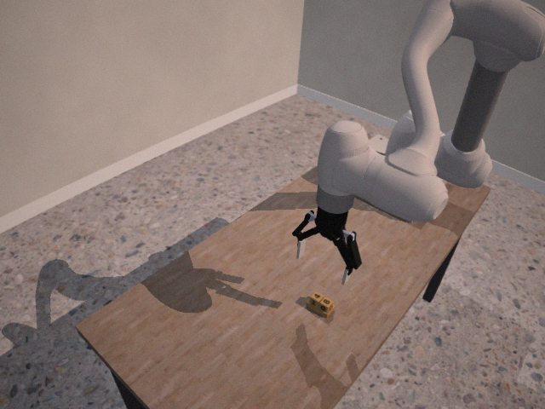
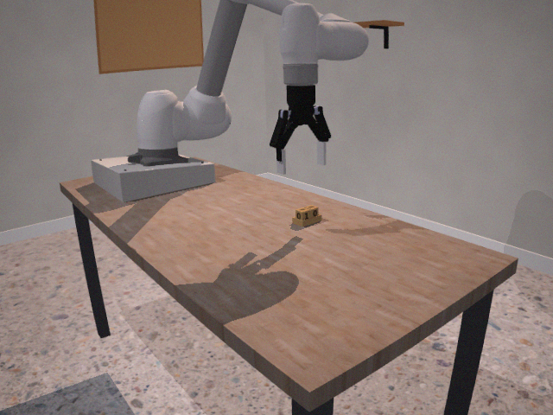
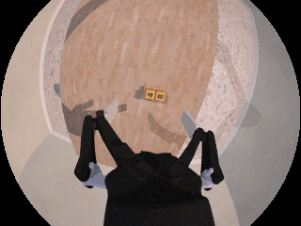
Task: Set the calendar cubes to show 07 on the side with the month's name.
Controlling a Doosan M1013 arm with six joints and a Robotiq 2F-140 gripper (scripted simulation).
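Observation:
A small wooden calendar tray (image 1: 320, 304) holds two yellow-brown number cubes side by side on the table. In the exterior view the tray (image 2: 308, 220) shows dark digits on its near face; they are too small to read surely. It also shows in the wrist view (image 3: 154, 94). My gripper (image 1: 323, 259) hangs well above the table, open wide and empty, fingers pointing down. It is higher than the calendar and a little toward the robot's base, as the exterior view (image 2: 301, 161) shows. In the wrist view the fingertips frame the calendar from above.
The robot's grey base block (image 2: 152, 175) stands at the far end of the wooden table (image 2: 268, 250). An orange board (image 2: 149, 33) hangs on the wall, and a small shelf (image 2: 379, 24) sticks out at the upper right.

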